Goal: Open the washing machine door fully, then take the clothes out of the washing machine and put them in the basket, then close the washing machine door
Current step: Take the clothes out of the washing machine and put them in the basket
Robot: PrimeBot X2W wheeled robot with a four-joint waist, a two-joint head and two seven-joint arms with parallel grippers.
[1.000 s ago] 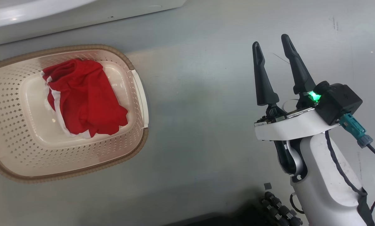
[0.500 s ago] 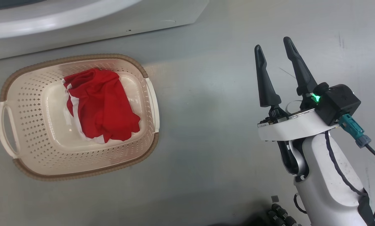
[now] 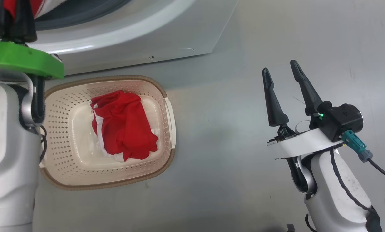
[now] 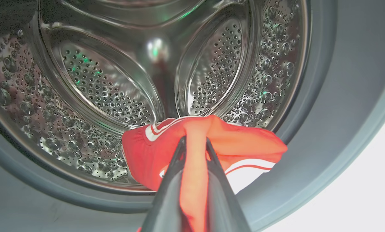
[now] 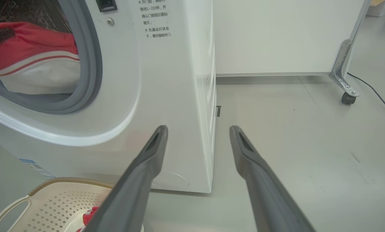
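**Left wrist view**
- Left gripper (image 4: 195, 143): fingers pressed together on a fold of red cloth, which runs down between them.
- Held garment (image 4: 244, 145): red with white stripes, bunched at the mouth of the machine (image 4: 366, 180) and hanging across the drum's near rim.
- Drum (image 4: 108, 93): perforated steel, behind the held garment.
- Ring (image 4: 324, 112): grey rubber, encircling the drum mouth.

**Head view**
- Basket (image 3: 60, 135): cream with a brown rim, on the floor (image 3: 218, 145) just near of the machine's white front, left of centre.
- Basket garment (image 3: 124, 129): red with white trim, crumpled on the basket's bottom.
- Left arm (image 3: 8, 145): pale forearm with a green collar at the left edge, overlapping the basket's left end. Its dark fingers reach to the far-left corner with red cloth between them.
- Right gripper (image 3: 279, 65): fingers spread apart with nothing between, over bare floor well right of the basket.

**Right wrist view**
- Right gripper: two fingers wide apart, aimed at the machine's lower right corner.
- Held garment: red and white, in the machine's opening at far left.
- Basket: one corner at near left, with red cloth inside.
- Panel (image 5: 276, 35): white, on a caster, far right beyond the machine.
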